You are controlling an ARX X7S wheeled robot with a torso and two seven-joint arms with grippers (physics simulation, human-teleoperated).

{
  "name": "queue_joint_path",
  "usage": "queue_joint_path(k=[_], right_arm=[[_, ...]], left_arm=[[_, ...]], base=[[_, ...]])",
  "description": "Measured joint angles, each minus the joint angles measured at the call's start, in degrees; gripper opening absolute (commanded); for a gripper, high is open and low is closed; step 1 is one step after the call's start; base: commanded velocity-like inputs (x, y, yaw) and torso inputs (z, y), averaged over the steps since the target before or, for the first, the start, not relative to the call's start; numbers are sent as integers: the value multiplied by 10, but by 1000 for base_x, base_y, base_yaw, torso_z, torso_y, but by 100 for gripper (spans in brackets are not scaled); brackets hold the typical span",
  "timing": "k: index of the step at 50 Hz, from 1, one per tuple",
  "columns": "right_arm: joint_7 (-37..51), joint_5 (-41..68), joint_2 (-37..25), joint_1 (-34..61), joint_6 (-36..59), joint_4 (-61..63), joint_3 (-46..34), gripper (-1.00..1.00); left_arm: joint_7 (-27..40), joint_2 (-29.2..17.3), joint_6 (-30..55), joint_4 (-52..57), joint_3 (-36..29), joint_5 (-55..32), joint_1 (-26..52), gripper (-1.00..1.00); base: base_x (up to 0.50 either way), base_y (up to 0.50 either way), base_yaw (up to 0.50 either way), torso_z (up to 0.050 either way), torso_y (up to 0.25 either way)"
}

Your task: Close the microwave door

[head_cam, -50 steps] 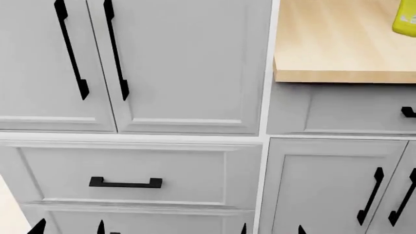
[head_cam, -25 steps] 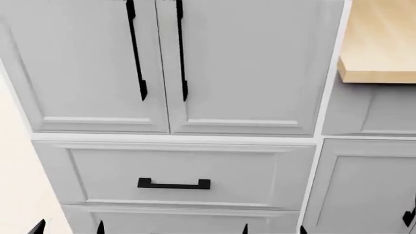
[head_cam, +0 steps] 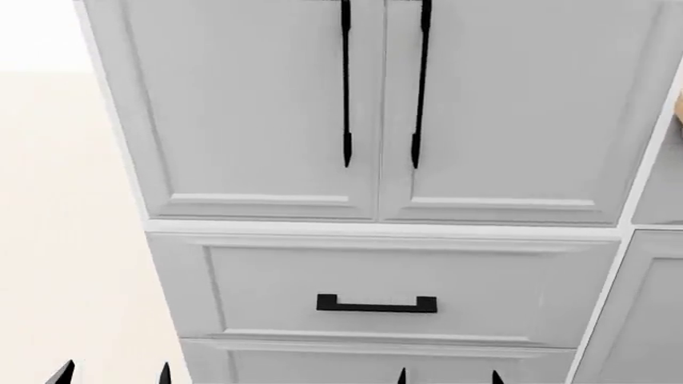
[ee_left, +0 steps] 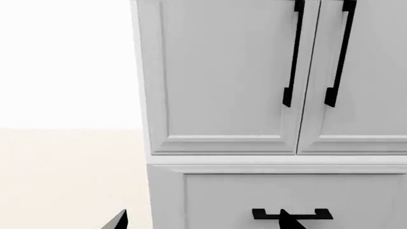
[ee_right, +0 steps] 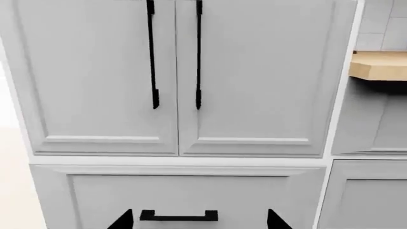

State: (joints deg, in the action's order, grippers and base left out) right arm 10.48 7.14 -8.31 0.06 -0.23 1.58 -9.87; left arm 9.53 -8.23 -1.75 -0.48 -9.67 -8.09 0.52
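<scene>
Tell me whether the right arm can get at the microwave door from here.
Probably not: no microwave shows in any view. The right claw faces only a drawer handle and the closed cabinet doors.

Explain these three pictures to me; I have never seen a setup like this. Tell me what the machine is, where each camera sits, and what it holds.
This is a simulated wheeled robot with two arms. One picture comes from its head, one from a camera near each gripper. All three face a grey cabinet: two tall doors with long black handles above a drawer with a short black handle. The black tips at the head view's lower edge are the left gripper and the right gripper, both spread open, holding nothing. A wooden counter shows in the right wrist view. No microwave is in sight.
</scene>
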Motion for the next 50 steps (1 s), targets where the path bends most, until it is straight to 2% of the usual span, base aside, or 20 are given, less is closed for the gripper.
queue_joint_path(k=[50], right_arm=[[18,13,-15,5,-3,-4,-19,100]], left_arm=[[18,-16,-1,3,-19,-15,3,100]], base=[[0,500,0,0,0]])
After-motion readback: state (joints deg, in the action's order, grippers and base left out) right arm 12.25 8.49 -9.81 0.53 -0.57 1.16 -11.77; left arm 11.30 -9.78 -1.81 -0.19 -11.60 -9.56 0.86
